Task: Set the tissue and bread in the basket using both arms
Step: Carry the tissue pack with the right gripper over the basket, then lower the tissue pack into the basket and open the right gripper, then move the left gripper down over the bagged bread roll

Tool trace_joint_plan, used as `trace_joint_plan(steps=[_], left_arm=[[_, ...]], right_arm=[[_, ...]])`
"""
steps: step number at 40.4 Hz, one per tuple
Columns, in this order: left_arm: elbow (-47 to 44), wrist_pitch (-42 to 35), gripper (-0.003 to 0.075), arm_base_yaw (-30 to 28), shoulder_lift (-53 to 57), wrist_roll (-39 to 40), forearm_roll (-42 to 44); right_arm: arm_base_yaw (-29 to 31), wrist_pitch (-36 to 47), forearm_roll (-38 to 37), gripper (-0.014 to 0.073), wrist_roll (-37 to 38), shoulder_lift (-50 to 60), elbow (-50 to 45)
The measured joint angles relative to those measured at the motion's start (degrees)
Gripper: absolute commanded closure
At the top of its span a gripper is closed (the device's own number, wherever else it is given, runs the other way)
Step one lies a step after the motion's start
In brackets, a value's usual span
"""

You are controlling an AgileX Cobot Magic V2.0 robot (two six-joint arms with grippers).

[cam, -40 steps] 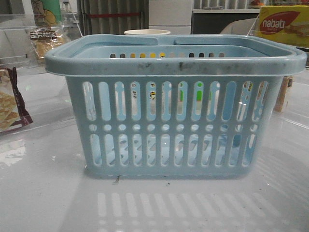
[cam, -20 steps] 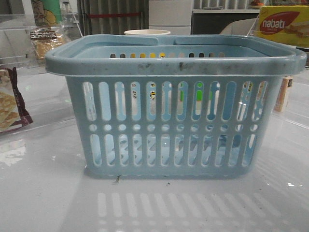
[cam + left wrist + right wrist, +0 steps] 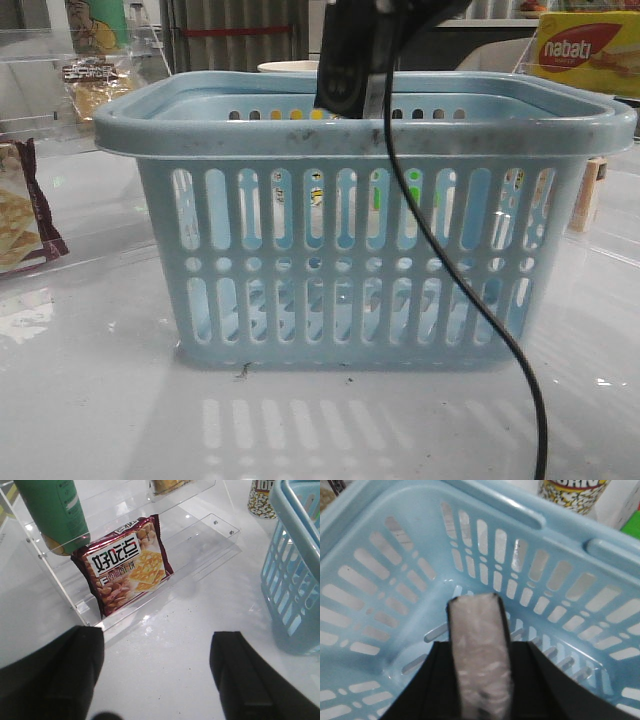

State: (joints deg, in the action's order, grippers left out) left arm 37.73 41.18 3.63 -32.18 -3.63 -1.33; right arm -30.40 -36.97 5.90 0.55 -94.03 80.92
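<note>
Glossy white table; right gripper clamped on tissue above basket. Left gripper spread apart, holding nothing. Tissue likely light, soft, squashy; pinch its 2 narrow sides.

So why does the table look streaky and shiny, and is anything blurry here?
Front view: the glossy table mirrors the basket slots as pale bars, with glare patches on the left. Right wrist view: the tissue held in the right gripper is soft and out of focus. Left wrist view: the cracker bag print is sharp, while the left gripper looks dark and featureless.
</note>
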Motion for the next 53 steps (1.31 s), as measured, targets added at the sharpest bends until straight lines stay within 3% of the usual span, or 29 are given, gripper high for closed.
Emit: trace_joint_plan(steps=[3, 6, 18, 40, 53], left_arm=[[0.0, 0.0, 0.0213, 0.0, 0.0, 0.0, 0.0], [0.0, 0.0, 0.0214, 0.0, 0.0, 0.0, 0.0], [0.0, 0.0, 0.0213, 0.0, 0.0, 0.0, 0.0], [0.0, 0.0, 0.0213, 0.0, 0.0, 0.0, -0.1], [0.0, 0.0, 0.0213, 0.0, 0.0, 0.0, -0.1]], right_arm=[[-0.1, 0.5, 0.0, 0.0017, 0.1, -1.7, -0.1], [-0.1, 0.8, 0.0, -0.003, 0.1, -2.2, -0.2], [-0.1, 1.4, -3.3, -0.0031, 0.1, 5.7, -3.0], [-0.1, -1.6, -6.5, -0.0031, 0.1, 46.9, -30.0], [-0.1, -6.6, -6.5, -0.0031, 0.1, 60.5, -38.7]])
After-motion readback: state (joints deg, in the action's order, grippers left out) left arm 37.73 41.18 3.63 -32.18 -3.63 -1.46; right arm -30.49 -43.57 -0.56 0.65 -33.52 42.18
